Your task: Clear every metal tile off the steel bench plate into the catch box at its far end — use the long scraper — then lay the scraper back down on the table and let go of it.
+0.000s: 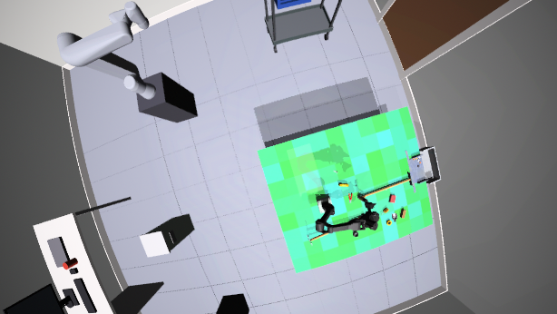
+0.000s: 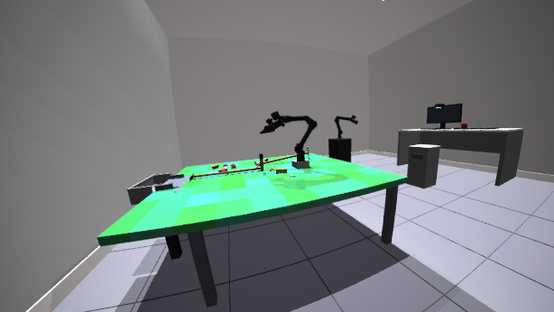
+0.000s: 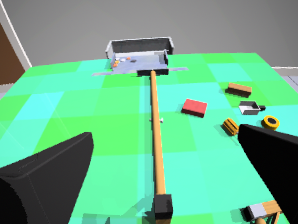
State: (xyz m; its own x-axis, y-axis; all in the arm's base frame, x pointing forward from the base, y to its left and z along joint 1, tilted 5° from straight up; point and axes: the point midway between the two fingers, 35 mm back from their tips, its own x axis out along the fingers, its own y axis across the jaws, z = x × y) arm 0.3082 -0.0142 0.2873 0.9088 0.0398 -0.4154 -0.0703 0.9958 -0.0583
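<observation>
The long scraper lies on the table, its wooden handle pointing away from me and its dark head against the near edge of the bench plate. A black upright grip block stands at its near end. My gripper is open and empty, above the table and this grip block. The grey-blue steel plate has several small tiles, orange, white and dark, mostly on its left part. The grey catch box stands at its far end. Its floor is partly hidden.
Right of the handle lie a red block, a brown block, a small grey tray, a yellow ring and an orange piece. A second wooden tool lies by the arm's base. A small white piece lies beside the handle's middle.
</observation>
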